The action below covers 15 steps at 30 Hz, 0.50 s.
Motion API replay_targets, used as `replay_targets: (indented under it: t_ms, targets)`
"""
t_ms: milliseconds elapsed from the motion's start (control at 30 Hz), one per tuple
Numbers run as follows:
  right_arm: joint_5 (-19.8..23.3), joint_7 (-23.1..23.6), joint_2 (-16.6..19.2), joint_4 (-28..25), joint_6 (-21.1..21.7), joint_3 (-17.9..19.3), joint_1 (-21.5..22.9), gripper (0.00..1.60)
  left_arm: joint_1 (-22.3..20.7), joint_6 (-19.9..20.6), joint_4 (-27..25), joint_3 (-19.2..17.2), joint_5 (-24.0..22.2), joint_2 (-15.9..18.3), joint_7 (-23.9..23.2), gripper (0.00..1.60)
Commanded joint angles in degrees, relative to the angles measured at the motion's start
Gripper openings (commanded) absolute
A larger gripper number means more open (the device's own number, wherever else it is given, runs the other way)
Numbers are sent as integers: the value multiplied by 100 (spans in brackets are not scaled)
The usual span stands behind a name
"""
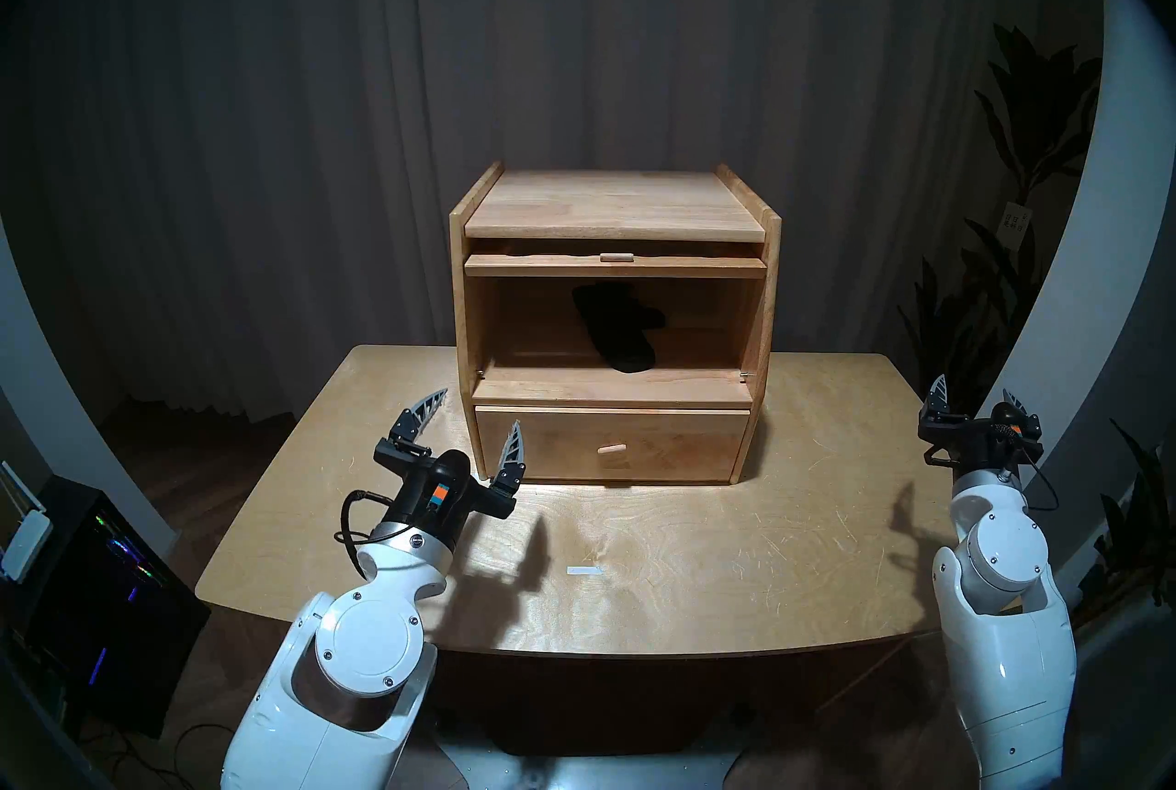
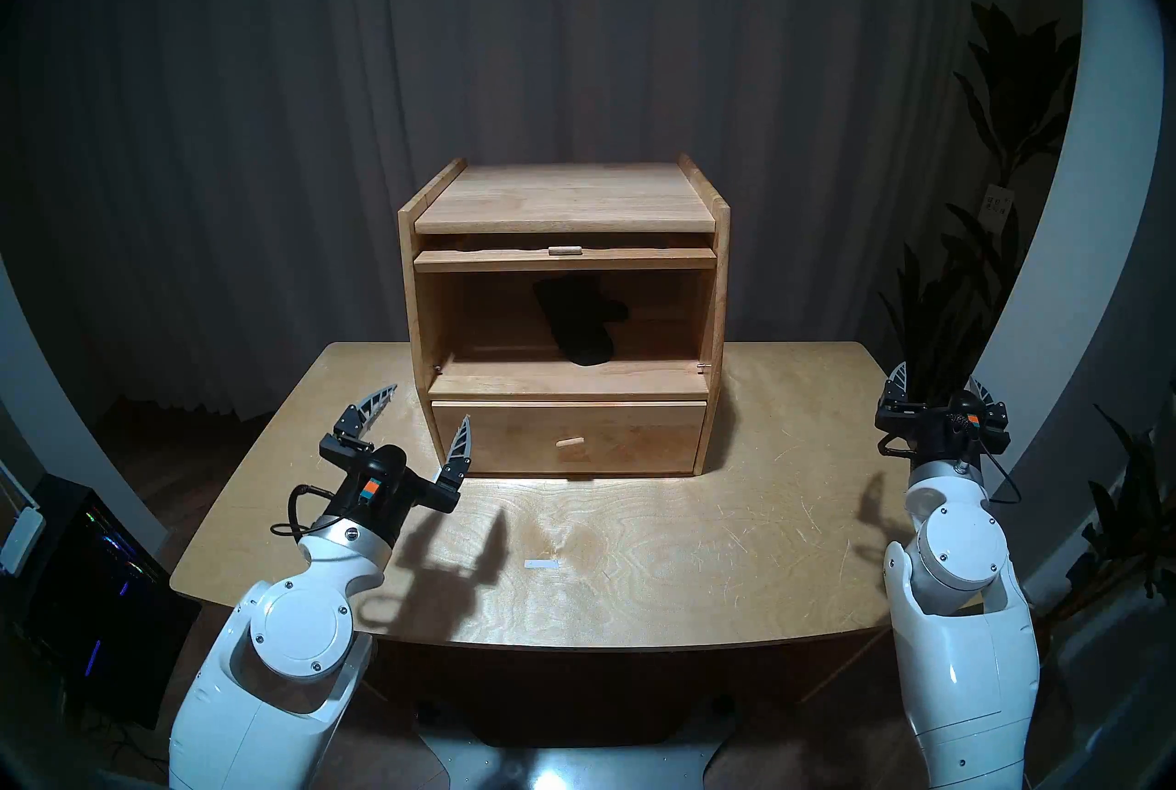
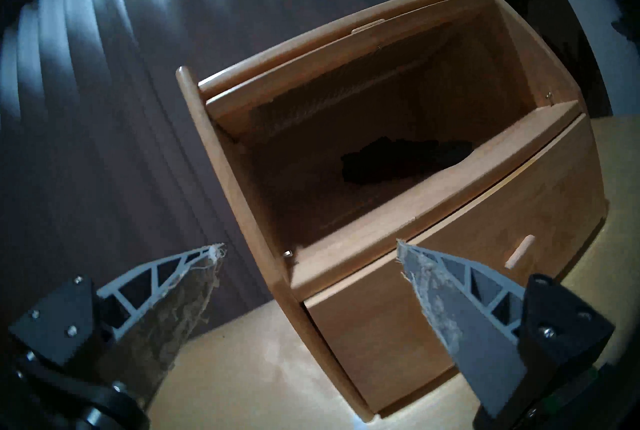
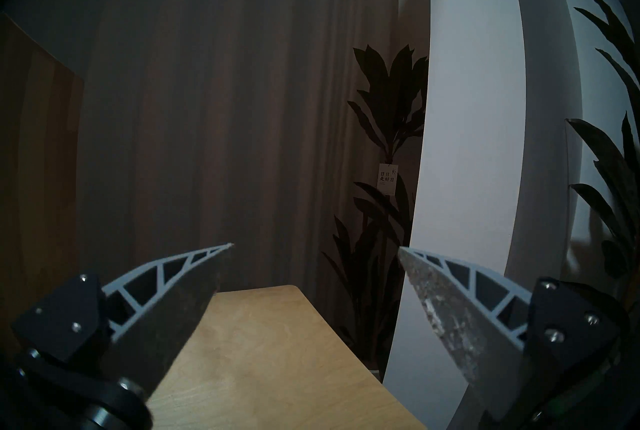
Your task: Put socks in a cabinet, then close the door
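The light-brown wooden cabinet [image 1: 614, 203] stands at the back middle of the table [image 1: 700, 547]. Its upper compartment is open. The door [image 1: 616, 266] is raised flat under the top, and only its front edge and tab handle show. The black socks [image 1: 614, 324] lie inside the compartment, also in the left wrist view [image 3: 398, 162]. My left gripper [image 1: 481, 406] is open and empty, at the cabinet's lower left corner beside the drawer [image 1: 668, 445]. My right gripper [image 1: 973, 384] is open and empty over the table's right edge, away from the cabinet.
The drawer is shut, with a peg knob [image 1: 612, 449]. A small white tape mark [image 1: 583, 570] lies on the table front. A computer tower [image 1: 95, 578] stands on the floor at left. Plants [image 1: 1018, 133] stand at right. A dark curtain hangs behind.
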Motion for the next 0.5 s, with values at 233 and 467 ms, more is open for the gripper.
replay_targets:
  t_ms: [233, 467]
  targets:
    - [158, 229, 81, -120, -60, 123, -117, 160, -376, -79, -667, 282, 1893, 1102, -519, 160]
    - [257, 362, 111, -149, -75, 175, -179, 160, -721, 117, -853, 299, 2746, 1397, -949, 160]
